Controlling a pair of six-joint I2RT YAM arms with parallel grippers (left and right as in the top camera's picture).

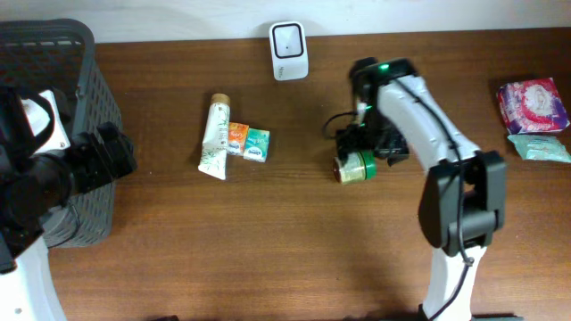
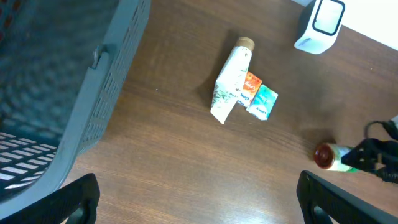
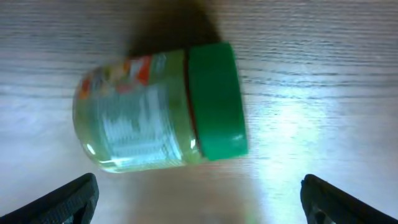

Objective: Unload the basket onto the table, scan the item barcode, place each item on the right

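Note:
A small clear jar [image 3: 134, 115] with a green lid [image 3: 214, 102] lies on its side on the wooden table, its printed label facing up. My right gripper [image 3: 199, 199] hovers just above it, open, the jar lying beyond the fingertips and nothing between them. From overhead the jar [image 1: 355, 167] shows just beside the right gripper [image 1: 368, 147]. The white barcode scanner [image 1: 289, 50] stands at the table's back edge. My left gripper [image 2: 199, 199] is open and empty, well above the table next to the basket; overhead, the left gripper [image 1: 107, 160] sits far left.
A dark grey mesh basket [image 1: 89, 98] fills the left end. A white tube [image 1: 214, 138], an orange packet [image 1: 236, 138] and a teal packet [image 1: 257, 144] lie mid-table. A pink packet [image 1: 533, 102] and a pale teal packet [image 1: 540, 147] rest at the right edge.

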